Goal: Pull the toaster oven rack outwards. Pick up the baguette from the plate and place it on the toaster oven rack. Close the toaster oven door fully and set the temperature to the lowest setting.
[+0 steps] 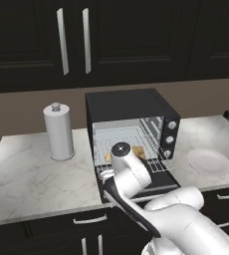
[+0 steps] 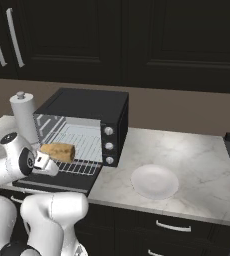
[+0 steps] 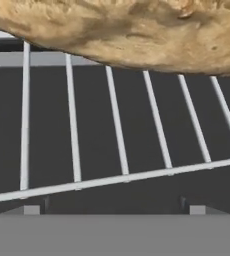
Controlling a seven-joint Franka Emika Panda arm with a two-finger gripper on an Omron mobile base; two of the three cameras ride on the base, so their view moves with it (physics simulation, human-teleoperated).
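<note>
Looking at where things lie, you have the baguette on the pulled-out toaster oven rack, toward its front left part, while the plate sits bare on the counter, well to the right of the toaster oven. The toaster oven door lies folded down flat at the counter's front edge.

Your gripper sits low just beside the bread's front side; in the hand view the baguette lies above the rack bars, and I cannot tell whether the fingers are apart or together, nor whether they touch the loaf.

My read is that the placing is about done. Before you go for the door, back the hand straight out toward the front edge and lift clear so you don't drag the bread along the bars. The rack probably needs pushing back in, or the rising door may catch its front bar. Then get under the door and swing it up.
</note>
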